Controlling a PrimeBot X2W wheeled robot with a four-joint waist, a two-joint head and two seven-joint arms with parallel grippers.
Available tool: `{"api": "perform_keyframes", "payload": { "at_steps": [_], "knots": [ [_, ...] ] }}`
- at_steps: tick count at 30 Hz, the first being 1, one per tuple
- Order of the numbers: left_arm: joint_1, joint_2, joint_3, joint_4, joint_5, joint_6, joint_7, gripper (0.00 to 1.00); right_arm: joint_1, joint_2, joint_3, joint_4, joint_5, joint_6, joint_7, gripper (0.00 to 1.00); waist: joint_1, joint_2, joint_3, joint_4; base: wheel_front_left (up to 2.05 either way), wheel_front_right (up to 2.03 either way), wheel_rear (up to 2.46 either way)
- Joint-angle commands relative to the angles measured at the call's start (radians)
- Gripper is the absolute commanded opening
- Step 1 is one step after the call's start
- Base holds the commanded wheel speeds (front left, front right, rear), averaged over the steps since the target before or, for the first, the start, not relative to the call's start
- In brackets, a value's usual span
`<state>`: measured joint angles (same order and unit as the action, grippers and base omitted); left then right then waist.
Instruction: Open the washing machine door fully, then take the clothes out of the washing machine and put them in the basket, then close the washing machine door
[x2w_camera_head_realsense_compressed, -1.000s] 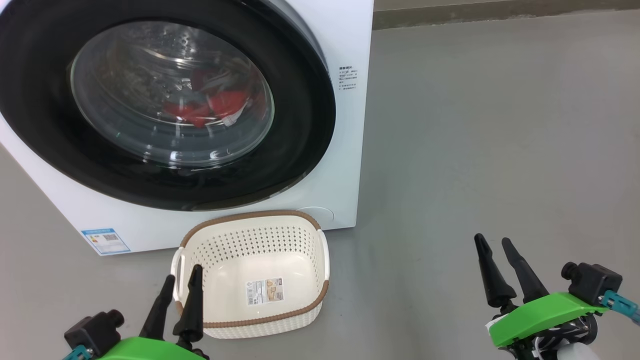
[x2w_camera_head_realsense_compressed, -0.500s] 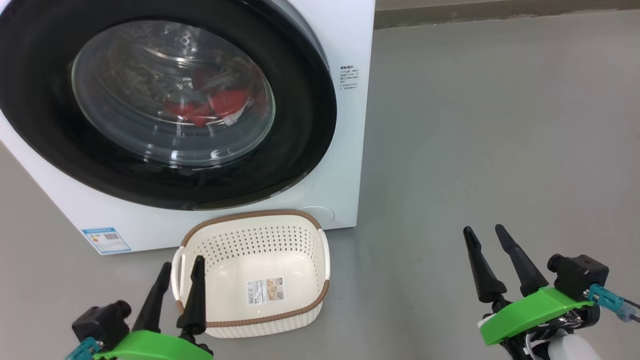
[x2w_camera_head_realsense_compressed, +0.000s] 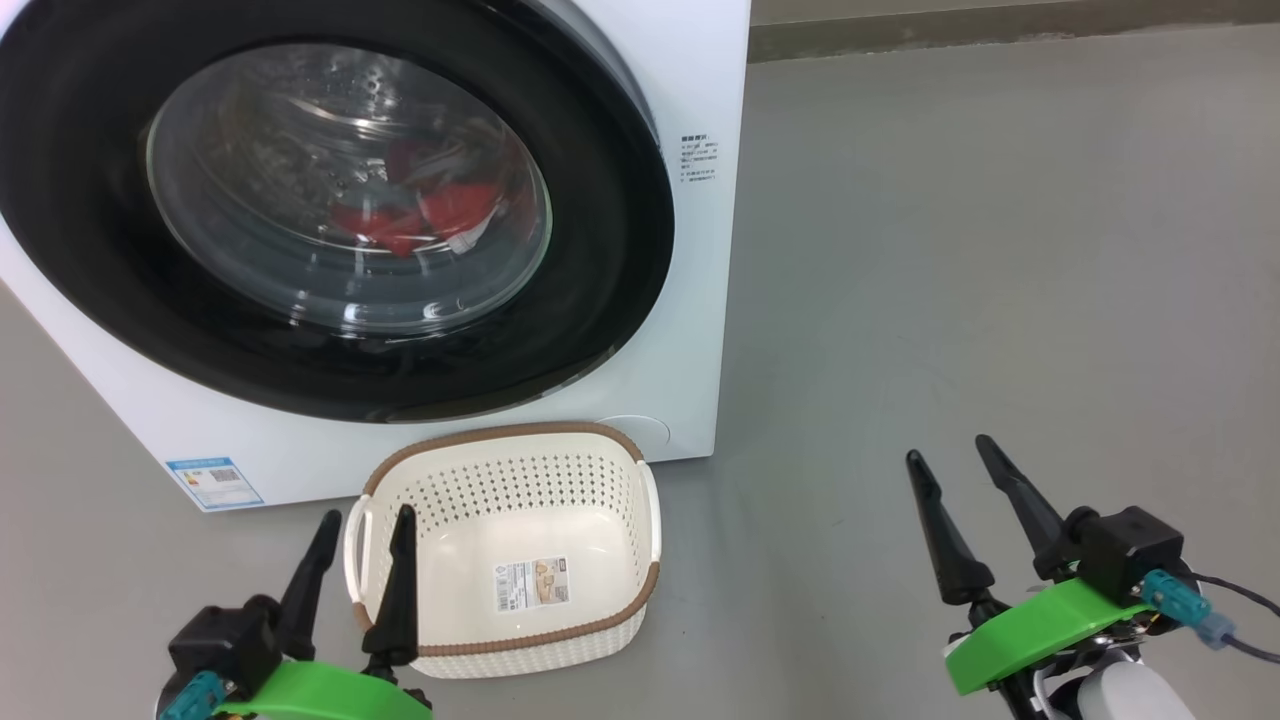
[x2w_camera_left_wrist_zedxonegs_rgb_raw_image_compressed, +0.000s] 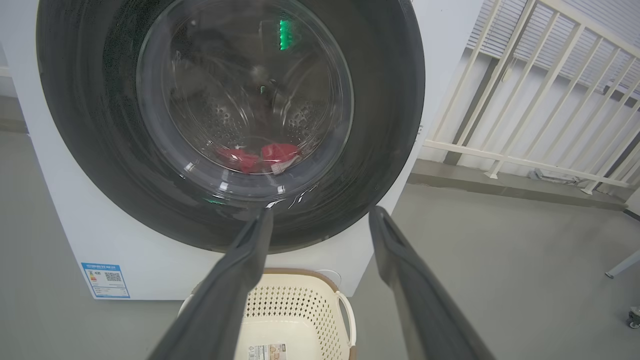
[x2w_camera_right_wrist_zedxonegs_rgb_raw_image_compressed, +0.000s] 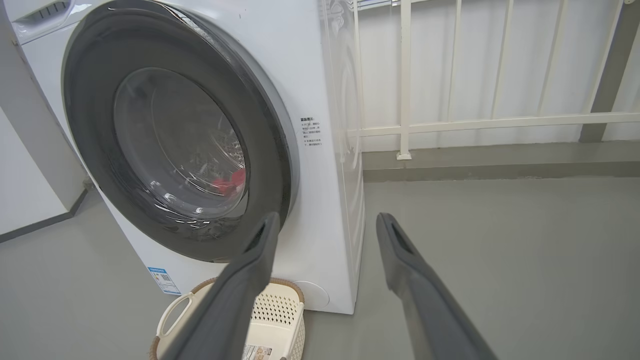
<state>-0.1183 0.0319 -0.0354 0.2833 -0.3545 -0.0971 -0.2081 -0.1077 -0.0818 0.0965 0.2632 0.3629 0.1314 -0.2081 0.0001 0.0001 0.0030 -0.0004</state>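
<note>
The white washing machine (x2w_camera_head_realsense_compressed: 690, 300) stands at the upper left. Its round black-rimmed washing machine door (x2w_camera_head_realsense_compressed: 620, 200) lies over the front; whether it is latched I cannot tell. Red clothes (x2w_camera_head_realsense_compressed: 430, 215) show through the glass, low in the drum. The cream basket (x2w_camera_head_realsense_compressed: 500, 440) sits on the floor against the machine. My left gripper (x2w_camera_head_realsense_compressed: 368, 515) stands open at the basket's near left corner, holding nothing. My right gripper (x2w_camera_head_realsense_compressed: 950, 450) is open over bare floor to the right. In the wrist views, the left gripper (x2w_camera_left_wrist_zedxonegs_rgb_raw_image_compressed: 321, 211) faces the door (x2w_camera_left_wrist_zedxonegs_rgb_raw_image_compressed: 390, 125) and the right gripper (x2w_camera_right_wrist_zedxonegs_rgb_raw_image_compressed: 327, 216) points at the machine's right edge.
Grey floor (x2w_camera_head_realsense_compressed: 950, 250) stretches to the right of the machine. A white railing (x2w_camera_right_wrist_zedxonegs_rgb_raw_image_compressed: 450, 122) on a low kerb runs behind and beside it. A blue label (x2w_camera_head_realsense_compressed: 213, 482) marks the machine's lower left front.
My right gripper has moved forward and a little left, towards the machine. My left gripper has shifted slightly right beside the basket. The door, the clothes and the basket have not moved.
</note>
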Motion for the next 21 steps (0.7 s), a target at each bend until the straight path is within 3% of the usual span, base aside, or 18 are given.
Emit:
{"api": "perform_keyframes", "payload": {
  "at_steps": [1,13,21],
  "knots": [
    [-0.048,0.016,0.025,-0.027,0.04,0.003,-0.017,1.0,-0.041,-0.009,0.028,-0.028,-0.036,-0.001,-0.017,1.0,-0.0001,-0.0001,0.0,0.0,0.0,0.0,0.0],
    [-0.062,0.018,0.029,-0.038,0.188,0.004,-0.052,1.0,-0.053,-0.012,0.059,-0.036,-0.171,-0.001,-0.052,1.0,-0.0001,-0.0001,0.007,-0.004,0.0,0.0,0.0],
    [-0.059,0.018,0.032,-0.04,0.184,0.011,-0.054,1.0,-0.053,-0.011,0.056,-0.036,-0.178,-0.001,-0.054,1.0,-0.0001,-0.0001,0.01,-0.006,0.0,0.0,0.0]
  ]
}}
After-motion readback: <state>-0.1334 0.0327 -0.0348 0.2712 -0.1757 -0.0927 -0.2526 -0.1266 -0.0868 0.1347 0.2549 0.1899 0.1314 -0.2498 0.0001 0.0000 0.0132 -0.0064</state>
